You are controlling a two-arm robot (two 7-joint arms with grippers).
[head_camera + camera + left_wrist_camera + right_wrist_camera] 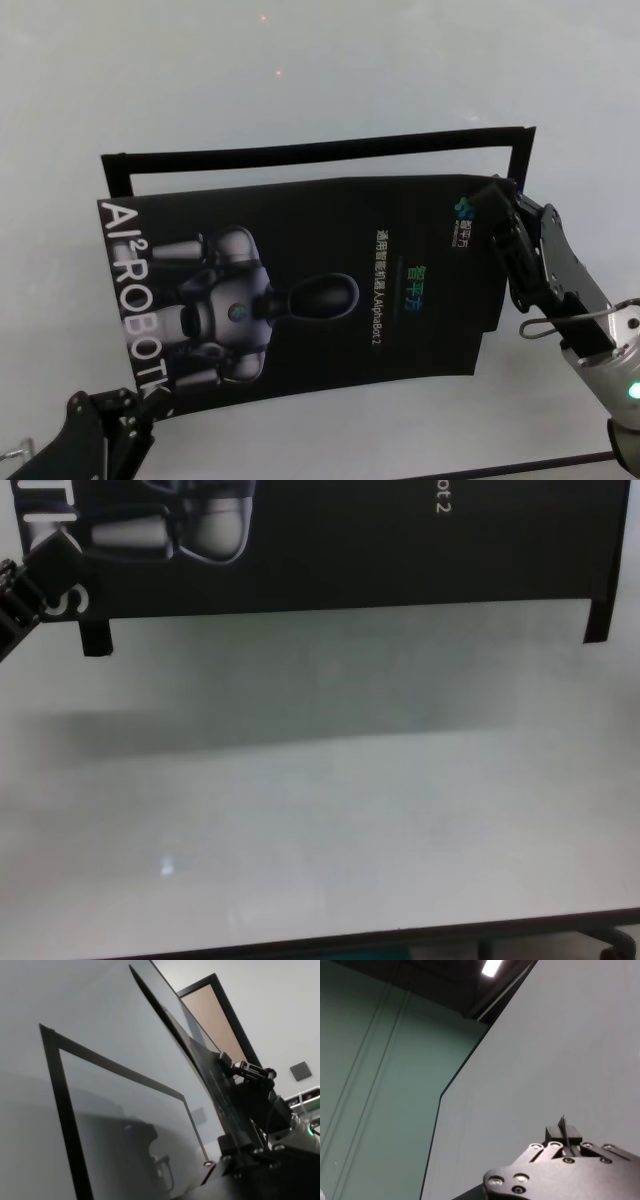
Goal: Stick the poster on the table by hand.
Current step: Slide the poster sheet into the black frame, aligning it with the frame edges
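The right gripper (497, 200) reaches in from the near right, its black linked fingers (563, 1135) pinched together on the right edge of the poster (330, 290), with the silver wrist trailing behind toward the near right corner. The left gripper (150, 392) comes up from the near left, its dark forearm low at the near edge, and its fingers are closed on the poster's near left corner. Both arms angle inward toward each other, well apart.
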